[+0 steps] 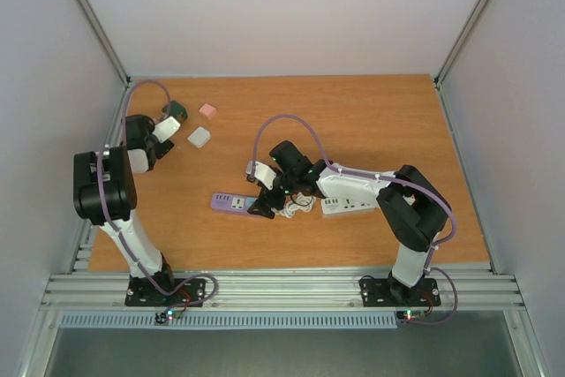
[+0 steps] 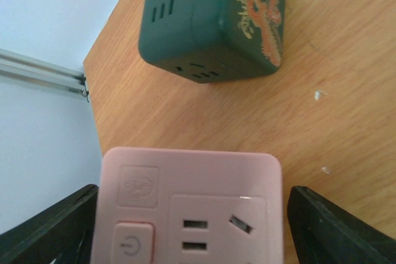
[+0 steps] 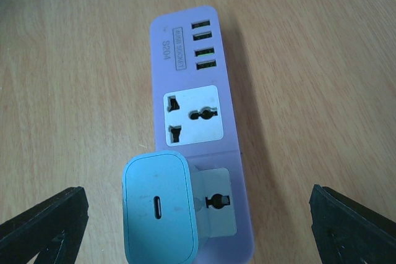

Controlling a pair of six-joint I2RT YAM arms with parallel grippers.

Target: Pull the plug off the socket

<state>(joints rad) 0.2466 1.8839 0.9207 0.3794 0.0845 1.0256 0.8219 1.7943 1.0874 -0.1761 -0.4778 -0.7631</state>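
Note:
A light blue plug (image 3: 159, 208) sits in the near outlet of a purple power strip (image 3: 192, 54), which lies flat on the wooden table. My right gripper (image 3: 198, 227) hovers over the plug, open wide, with one finger far out on each side and touching nothing. In the top view the right gripper (image 1: 263, 205) covers the strip's right end (image 1: 228, 202), and the plug is partly hidden there. My left gripper (image 2: 192, 227) is open around a pale pink socket cube (image 2: 192, 177), with a small gap at the right finger. It sits at the table's far left (image 1: 168, 125).
A dark green socket cube (image 2: 210, 23) stands just beyond the left gripper, near the table's left edge (image 1: 177, 110). A pink cube (image 1: 208, 111) and a white cube (image 1: 199, 137) lie nearby. A white power strip (image 1: 349, 207) with a coiled cable (image 1: 298, 207) lies under the right arm.

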